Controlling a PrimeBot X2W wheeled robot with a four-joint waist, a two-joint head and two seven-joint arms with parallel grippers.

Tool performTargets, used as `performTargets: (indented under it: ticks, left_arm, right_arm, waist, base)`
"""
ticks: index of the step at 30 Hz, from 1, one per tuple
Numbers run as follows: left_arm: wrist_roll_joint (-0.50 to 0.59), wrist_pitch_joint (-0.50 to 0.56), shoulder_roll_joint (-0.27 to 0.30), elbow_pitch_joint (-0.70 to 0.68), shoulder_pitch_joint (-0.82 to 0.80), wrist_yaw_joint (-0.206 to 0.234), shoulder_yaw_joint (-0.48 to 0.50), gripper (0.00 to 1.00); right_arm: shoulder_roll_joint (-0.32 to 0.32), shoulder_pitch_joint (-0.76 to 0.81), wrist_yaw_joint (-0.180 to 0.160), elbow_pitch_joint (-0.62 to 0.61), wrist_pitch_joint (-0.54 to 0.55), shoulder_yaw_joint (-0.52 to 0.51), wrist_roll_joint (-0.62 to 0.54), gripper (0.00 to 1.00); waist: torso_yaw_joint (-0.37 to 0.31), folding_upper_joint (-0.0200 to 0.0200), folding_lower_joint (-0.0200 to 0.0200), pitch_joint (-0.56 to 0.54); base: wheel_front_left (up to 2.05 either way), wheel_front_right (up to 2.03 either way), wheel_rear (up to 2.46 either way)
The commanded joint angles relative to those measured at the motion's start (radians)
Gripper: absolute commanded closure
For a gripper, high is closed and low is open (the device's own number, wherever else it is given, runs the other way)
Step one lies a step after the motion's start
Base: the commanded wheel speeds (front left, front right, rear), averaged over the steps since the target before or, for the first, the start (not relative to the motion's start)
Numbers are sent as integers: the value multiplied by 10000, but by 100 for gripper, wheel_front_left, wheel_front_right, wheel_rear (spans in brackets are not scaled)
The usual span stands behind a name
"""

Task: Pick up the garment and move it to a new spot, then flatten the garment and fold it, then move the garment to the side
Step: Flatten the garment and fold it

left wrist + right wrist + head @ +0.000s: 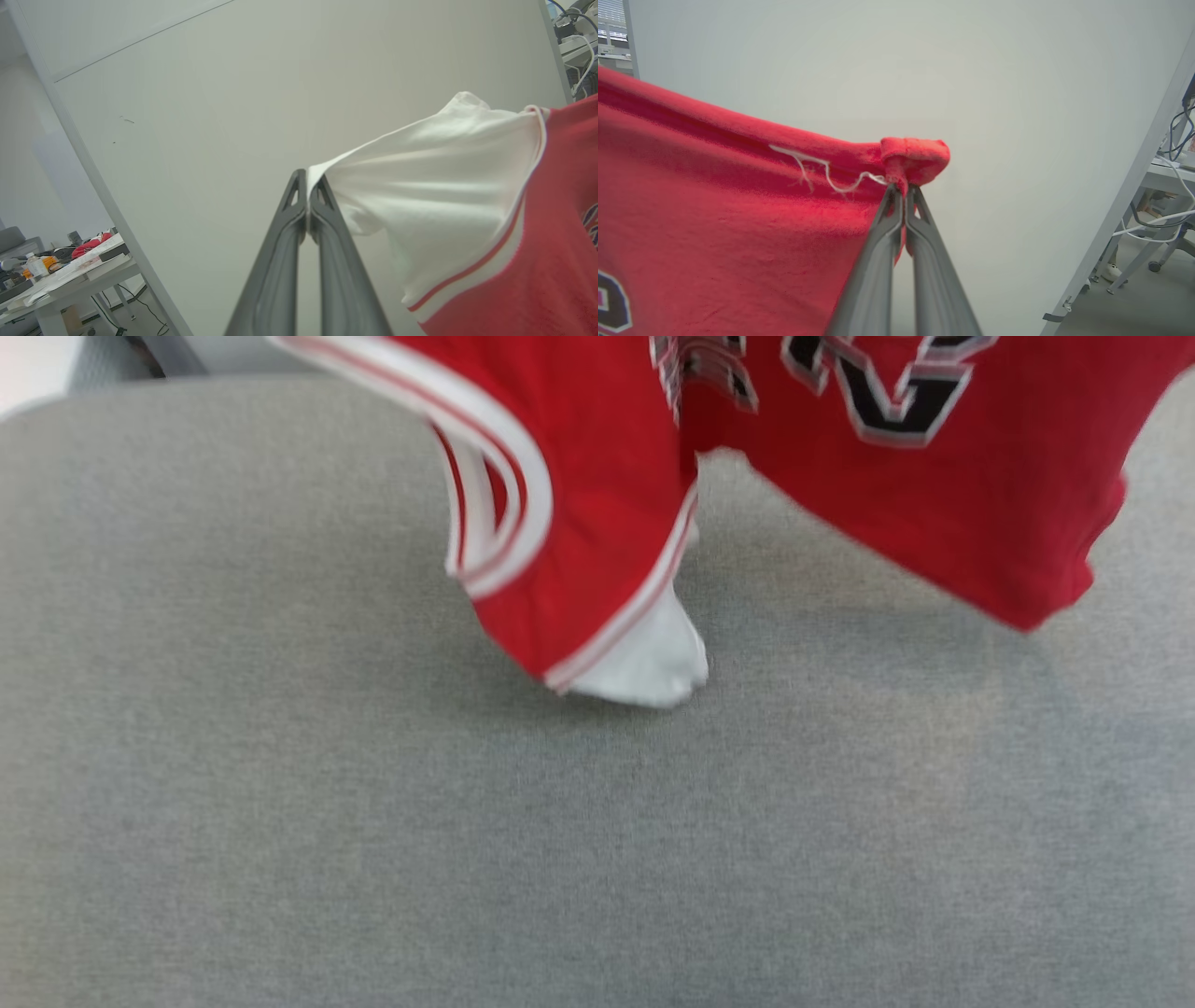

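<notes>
Fingers of the left gripper [308, 186] are pressed shut on the edge of a white sleeve [444, 186], and those of the right gripper [903, 191] are clamped together on a bunched red corner of the same red jersey T-shirt [597, 476]. A grey fabric-covered surface [373, 821] spreads across the head view, and the shirt hangs over its far part from the top of the picture, blurred, with its folds drooping down. In both wrist views a pale wall panel [233, 116] stands behind the raised cloth, which is stretched between the two grips. A cluttered desk [70, 275] shows low in the left wrist view, well apart from the shirt. In the head view a second white sleeve [653, 663] is the shirt's lowest part; whether its tip touches the grey surface I cannot tell. Red-white striped trim edges the sleeve seams. Part of the black white-outlined print [896, 392] faces the head camera. A loose white thread [826, 172] curls along the red hem just beside the right fingertips.
</notes>
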Motion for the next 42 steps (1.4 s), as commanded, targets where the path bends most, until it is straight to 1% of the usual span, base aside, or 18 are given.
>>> performTargets:
  ticks: [1,5,9,12,17,18,24,27,31,35,38,42]
  left_arm:
    - [195,9,94,407,-609,-146,-8,100]
    - [556,-174,-88,1663,-2218,-675,-262,100]
    - [1096,-551,-432,3160,-4132,-1043,-660,100]
    - [1636,-820,-637,4275,-5440,-1182,-1034,100]
    - [2615,-1614,-985,6348,-7571,-1310,-1690,100]
    - [3019,-2521,-1275,7381,-8662,-1324,-1839,100]
    - [3663,-4403,-1976,9206,-10202,-1186,-2036,100]
    - [3746,-4833,-2286,9775,-10345,-1216,-2202,100]
    - [3525,-5060,-2639,10215,-9692,-1257,-2271,100]
    - [3238,-5108,-2947,10191,-8525,-1293,-2284,100]
    - [2985,-5113,-3166,9792,-7345,-1299,-2095,100]
    - [2697,-5114,-3465,9323,-5638,-1302,-1854,100]
  right_arm:
    - [-161,-490,-21,368,-183,113,-192,100]
    - [-285,-1962,-21,1314,-674,639,-469,100]
    - [-161,-3649,-21,2462,-1225,1150,-906,100]
    - [97,-4878,-21,3408,-1664,1510,-1345,100]
    - [901,-6783,-21,5252,-2643,1792,-2185,100]
    - [1418,-7741,-21,6326,-3303,1658,-2623,100]
    - [2207,-8975,-21,7823,-4570,1352,-3540,100]
    - [2491,-9221,-21,8449,-5102,1270,-3917,100]
    - [2678,-9204,-21,9101,-5687,1494,-4231,100]
    - [2722,-8878,-21,9586,-6034,1778,-4304,100]
    - [2800,-8386,-21,9877,-6213,2085,-4136,100]
    - [2794,-7566,-21,9968,-6378,2623,-3834,100]
  waist:
    - [-124,-1,0,1455]
    - [-120,-1,0,2328]
    - [-143,-1,0,3069]
    - [-193,-1,0,3516]
    - [-374,-1,0,4086]
    - [-400,-1,0,4354]
    - [-351,-1,0,4702]
    - [-307,-1,0,4815]
    - [-195,-1,0,4910]
    - [-100,-1,0,4908]
    - [-25,-1,0,4785]
    - [95,-1,0,4415]
  base:
    - [0,0,0]
    - [0,0,0]
    - [0,0,0]
    - [0,0,0]
    - [0,0,0]
    - [0,0,0]
    - [0,0,0]
    - [0,0,0]
    - [0,0,0]
    - [0,0,0]
    - [0,0,0]
    - [0,0,0]
